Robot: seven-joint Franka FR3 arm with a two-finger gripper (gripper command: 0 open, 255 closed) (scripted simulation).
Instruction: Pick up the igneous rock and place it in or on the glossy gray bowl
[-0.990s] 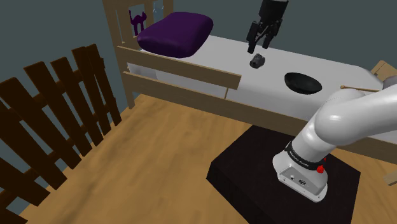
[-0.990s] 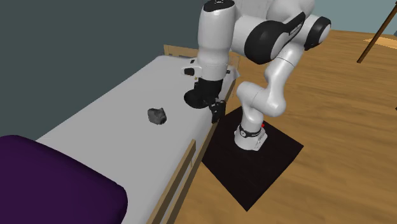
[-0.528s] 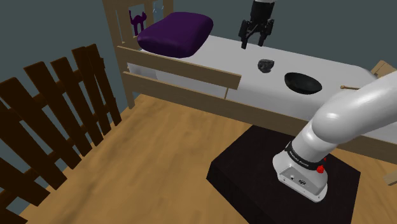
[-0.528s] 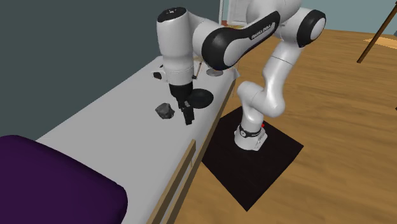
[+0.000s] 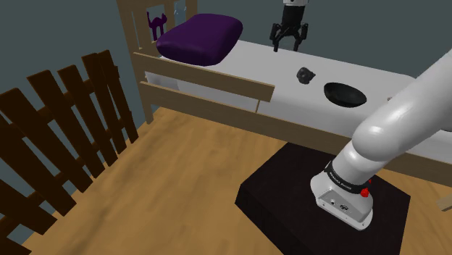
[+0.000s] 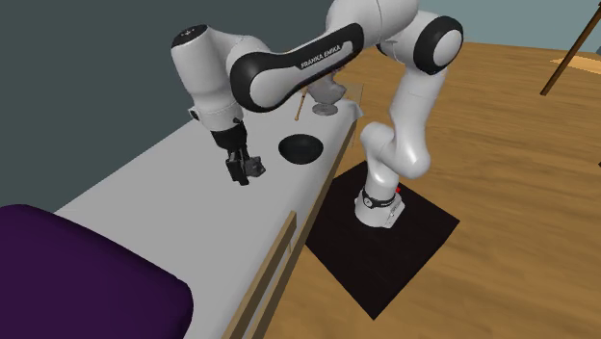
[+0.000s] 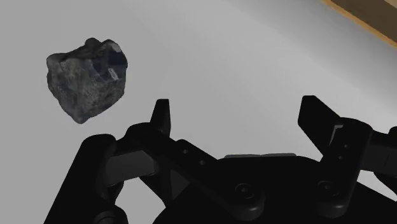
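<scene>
Gripper (image 5: 290,45): you have it spread open and empty, over the bed (image 5: 246,65).
Rock (image 7: 86,77): dark grey, just beside your tool, untouched.
Bowl (image 5: 344,93): dark, near the bed's stand-side edge.

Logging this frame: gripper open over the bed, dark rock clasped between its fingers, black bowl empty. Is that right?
Not quite. The wrist view shows the rock lying on the bed beside the gripper, not between its fingers, which are open and touch nothing. The black bowl is indeed empty.
</scene>
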